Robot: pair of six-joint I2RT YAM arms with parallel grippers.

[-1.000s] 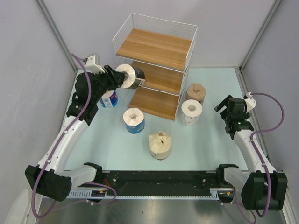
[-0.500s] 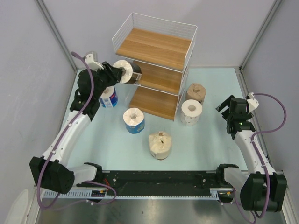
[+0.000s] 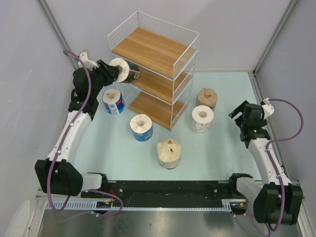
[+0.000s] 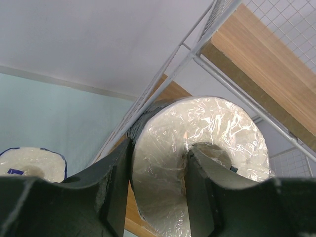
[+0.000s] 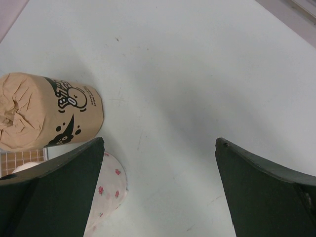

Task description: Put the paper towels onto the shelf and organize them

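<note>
The left hand (image 3: 114,74) grips the dark-wrapped roll (image 3: 124,70) with one finger inside its core, holding it at the left side of the middle tier of the shelf (image 3: 153,49). Hand, roll and shelf all sit further left than half a second ago. The right hand (image 3: 249,122) hangs spread wide above the worktop (image 3: 217,158), right of the tan-brown roll (image 3: 206,98), and is unmoved.

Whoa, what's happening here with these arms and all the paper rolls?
Two robot arms are stocking a wire-frame shelf with paper towel rolls. The left gripper is shut on the dark-wrapped roll, holding it on its side by the shelf's left side, about level with the middle board. No roll shows on the shelf yet. Five other rolls stand on the table, and the right gripper hangs open on the right, holding nothing.
</note>
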